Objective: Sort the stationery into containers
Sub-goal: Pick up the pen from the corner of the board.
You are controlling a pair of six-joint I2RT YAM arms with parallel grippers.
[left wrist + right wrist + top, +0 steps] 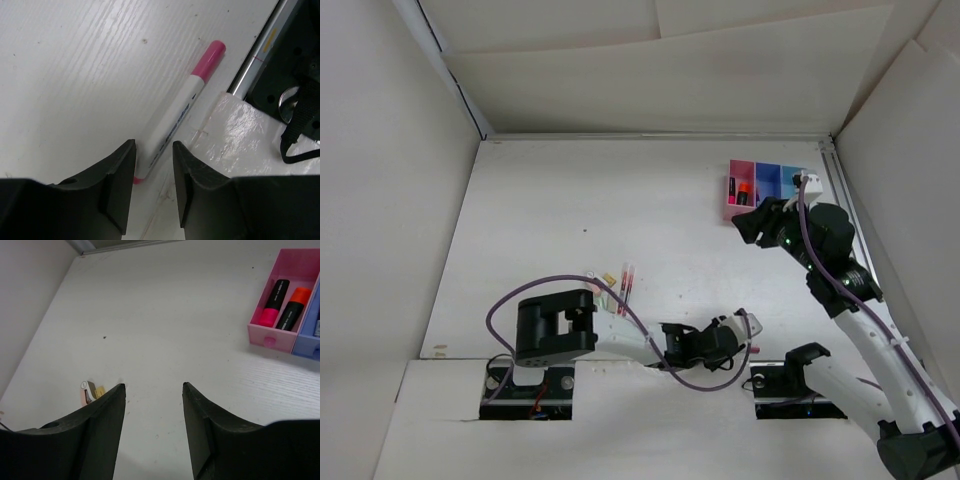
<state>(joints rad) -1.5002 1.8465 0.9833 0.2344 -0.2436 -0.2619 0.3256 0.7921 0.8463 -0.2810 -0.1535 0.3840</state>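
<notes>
Stock loose on the white counter (570, 200), around the middle toward the near side: two thin red pens (626, 278) side by side, tiny beige eraser (100, 390) just beside them. Left arm (620, 342) lies low along the near edge, reaching right. Left jaws are apart, down near the surface, with the near end of a white-barrelled pen with a pink cap (180, 107) sitting in the gap; I can't tell if either jaw touches it. That pen lies flat, just beside the taped near edge. Far right: three joined plastic bins in a row: pink bin (272, 339), darker blue bin (306, 344), light blue bin (790, 178). Pink bin holds a stubby black highlighter with a pink cap (274, 300) and a stubby black highlighter with an orange cap (292, 310), lying parallel. Right jaws hang near the bins on their near side, spread wide, nothing between them.
</notes>
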